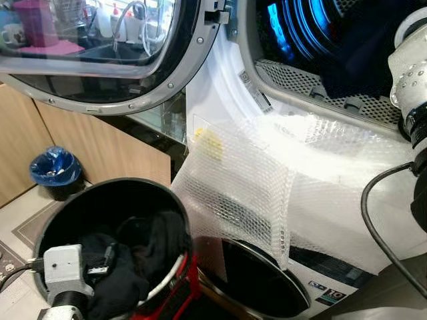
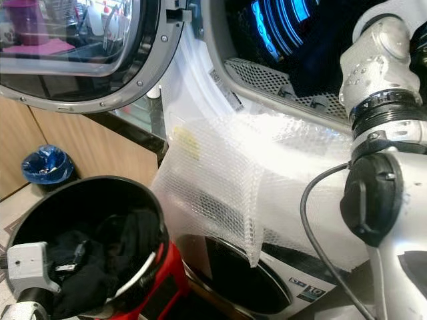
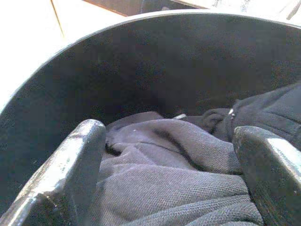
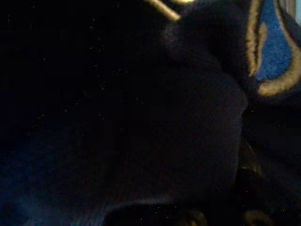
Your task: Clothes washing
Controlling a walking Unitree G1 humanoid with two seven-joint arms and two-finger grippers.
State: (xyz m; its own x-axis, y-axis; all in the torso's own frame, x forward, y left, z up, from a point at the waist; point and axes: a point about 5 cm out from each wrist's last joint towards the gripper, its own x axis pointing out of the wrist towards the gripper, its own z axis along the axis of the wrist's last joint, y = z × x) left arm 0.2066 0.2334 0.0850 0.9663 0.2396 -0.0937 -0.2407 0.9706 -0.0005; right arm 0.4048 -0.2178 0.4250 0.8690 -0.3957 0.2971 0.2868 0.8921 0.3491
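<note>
Dark clothes [image 1: 127,257] sit in the black bucket [image 1: 73,207] at 7 o'clock; we see the left claw [image 3: 169,155] spread wide over them, gripping nothing. Right arm [image 2: 383,100] reaches into the drum [image 1: 300,27] at 1 o'clock; we cannot tell its claw's state. Bubble wrap [image 1: 267,173] drapes the washer front.

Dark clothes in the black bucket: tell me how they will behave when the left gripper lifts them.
The dark clothes lie crumpled and folded in the black bucket, so probably floppy; they would sag and trail. The woven fabric between the open left gripper looks grippy, unlikely to slip.
</note>
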